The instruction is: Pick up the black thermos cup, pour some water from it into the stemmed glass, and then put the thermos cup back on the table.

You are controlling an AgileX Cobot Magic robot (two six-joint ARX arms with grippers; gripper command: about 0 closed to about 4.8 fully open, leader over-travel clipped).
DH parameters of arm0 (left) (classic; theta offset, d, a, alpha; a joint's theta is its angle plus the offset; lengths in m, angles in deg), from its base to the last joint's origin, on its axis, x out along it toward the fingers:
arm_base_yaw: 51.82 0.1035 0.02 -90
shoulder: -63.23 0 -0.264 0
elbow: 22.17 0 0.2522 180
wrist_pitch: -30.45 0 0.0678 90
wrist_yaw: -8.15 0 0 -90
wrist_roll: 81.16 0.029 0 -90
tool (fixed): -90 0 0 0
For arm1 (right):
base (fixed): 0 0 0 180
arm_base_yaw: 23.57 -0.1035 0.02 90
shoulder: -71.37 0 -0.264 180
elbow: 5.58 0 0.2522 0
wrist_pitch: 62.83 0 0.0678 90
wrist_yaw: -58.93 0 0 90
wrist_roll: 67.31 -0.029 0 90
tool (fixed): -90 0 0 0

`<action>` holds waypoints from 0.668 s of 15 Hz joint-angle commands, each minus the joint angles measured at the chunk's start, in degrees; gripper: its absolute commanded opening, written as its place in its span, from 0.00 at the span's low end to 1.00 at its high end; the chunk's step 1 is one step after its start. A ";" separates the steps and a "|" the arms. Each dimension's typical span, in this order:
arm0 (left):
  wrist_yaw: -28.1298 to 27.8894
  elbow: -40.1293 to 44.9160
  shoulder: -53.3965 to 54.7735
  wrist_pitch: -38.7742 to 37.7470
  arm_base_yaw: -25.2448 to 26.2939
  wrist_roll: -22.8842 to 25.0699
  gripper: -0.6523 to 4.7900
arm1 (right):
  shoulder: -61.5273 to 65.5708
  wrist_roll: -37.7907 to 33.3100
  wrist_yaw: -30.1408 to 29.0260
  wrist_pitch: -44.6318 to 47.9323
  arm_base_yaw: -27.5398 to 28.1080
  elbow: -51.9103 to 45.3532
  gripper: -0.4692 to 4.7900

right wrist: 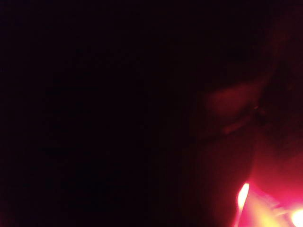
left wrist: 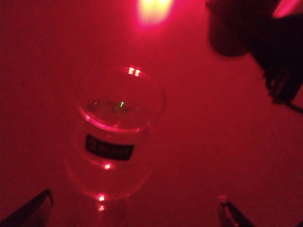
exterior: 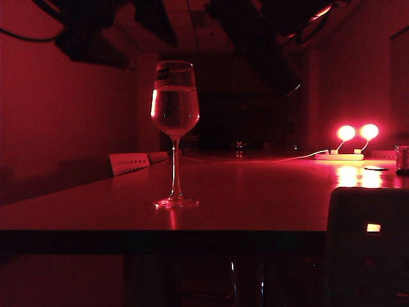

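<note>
Looking down from the left gripper (left wrist: pixel 129 209), its fingers are spread wide with nothing between them, hanging near the stemmed glass (left wrist: pixel 116 137), which fills the middle of the left wrist view. The glass stands upright at centre-left of the exterior view, water in the bowl.

The right gripper is hard to make out in the dark, but its jaws are stopped part open, most likely on something. What I take for the black thermos cup (exterior: pixel 265 54) is a dark slanted shape at upper centre-right of the exterior view, above and right of the glass rim. My guess is the right arm has it, so setting it down means swinging away from the glass.

The table (exterior: pixel 255 204) is glossy, with two glowing lamps (exterior: pixel 358 132) at far right.
</note>
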 commanded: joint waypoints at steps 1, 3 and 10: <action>-2.12 -0.55 -0.24 -3.04 0.00 2.67 1.00 | -0.17 7.87 -0.96 1.46 -0.02 0.85 0.45; -2.99 -0.55 -0.24 -5.35 -0.02 4.13 1.00 | -0.17 13.79 -1.07 1.22 -0.66 0.87 0.45; -4.28 -4.90 6.08 -5.40 0.04 5.18 1.00 | 1.57 22.71 -1.62 3.06 -2.14 1.66 0.44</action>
